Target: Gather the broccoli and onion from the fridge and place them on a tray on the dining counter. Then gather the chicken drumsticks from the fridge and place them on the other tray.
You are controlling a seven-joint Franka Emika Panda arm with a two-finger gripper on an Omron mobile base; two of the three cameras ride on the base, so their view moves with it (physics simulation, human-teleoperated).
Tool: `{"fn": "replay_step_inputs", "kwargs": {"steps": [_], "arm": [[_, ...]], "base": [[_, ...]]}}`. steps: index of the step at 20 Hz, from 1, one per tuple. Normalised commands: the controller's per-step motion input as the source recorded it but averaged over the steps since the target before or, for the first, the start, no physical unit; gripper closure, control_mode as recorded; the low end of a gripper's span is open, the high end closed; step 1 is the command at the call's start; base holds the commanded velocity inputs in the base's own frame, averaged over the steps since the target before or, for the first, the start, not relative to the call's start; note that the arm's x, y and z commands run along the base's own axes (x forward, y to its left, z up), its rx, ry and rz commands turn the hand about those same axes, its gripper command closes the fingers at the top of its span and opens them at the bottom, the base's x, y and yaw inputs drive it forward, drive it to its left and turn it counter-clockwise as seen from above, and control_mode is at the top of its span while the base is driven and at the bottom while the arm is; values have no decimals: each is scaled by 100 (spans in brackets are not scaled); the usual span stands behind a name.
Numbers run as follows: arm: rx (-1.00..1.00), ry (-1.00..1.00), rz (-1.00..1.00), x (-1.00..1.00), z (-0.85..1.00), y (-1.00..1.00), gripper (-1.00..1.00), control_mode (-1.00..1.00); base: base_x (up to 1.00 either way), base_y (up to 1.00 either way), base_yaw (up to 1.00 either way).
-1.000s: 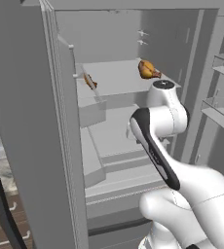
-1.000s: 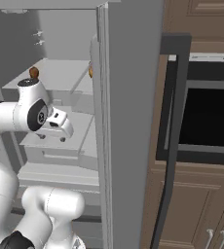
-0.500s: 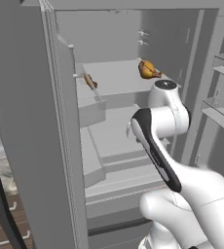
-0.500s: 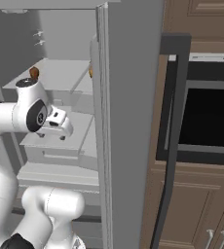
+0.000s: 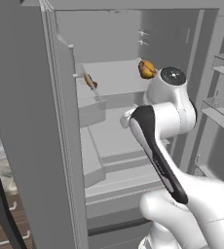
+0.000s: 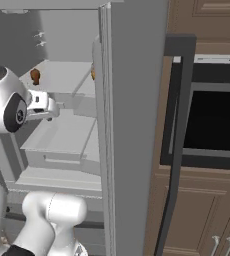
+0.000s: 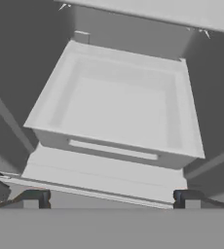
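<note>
Gripper (image 7: 109,197) spread wide with nothing between its tips, aimed into the open fridge (image 5: 46,121) at a pale drawer (image 7: 119,116); two chicken drumsticks (image 5: 89,80) lie on the upper shelf (image 5: 114,80), one left, one (image 5: 146,68) right beside the arm.

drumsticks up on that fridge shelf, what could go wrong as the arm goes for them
The two chicken drumsticks lie apart on the shelf, one near the left wall, so each probably needs its own trip. The open claw points down at the drawer below them; lifting it could knock the shelf edge. The arm's wrist sits close to the nearer drumstick.
</note>
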Motion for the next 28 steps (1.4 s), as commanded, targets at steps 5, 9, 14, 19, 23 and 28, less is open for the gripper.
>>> {"fn": "replay_step_inputs", "kwargs": {"steps": [5, 9, 14, 19, 23, 28], "arm": [[-1, -23, 12, 0, 96, 4, -100, -100], [0, -13, 18, 26, 92, -4, -100, -100], [1, -11, 21, 81, 51, 16, -100, -100], [0, -1, 2, 90, -9, 49, -100, -100], [0, 2, -12, 63, -27, 37, -100, -100], [2, 11, -13, 59, -5, 29, -100, -100]], "base": [[0, 0, 0], [0, 0, 0], [0, 0, 0], [0, 0, 0], [0, 0, 0], [0, 0, 0]]}}
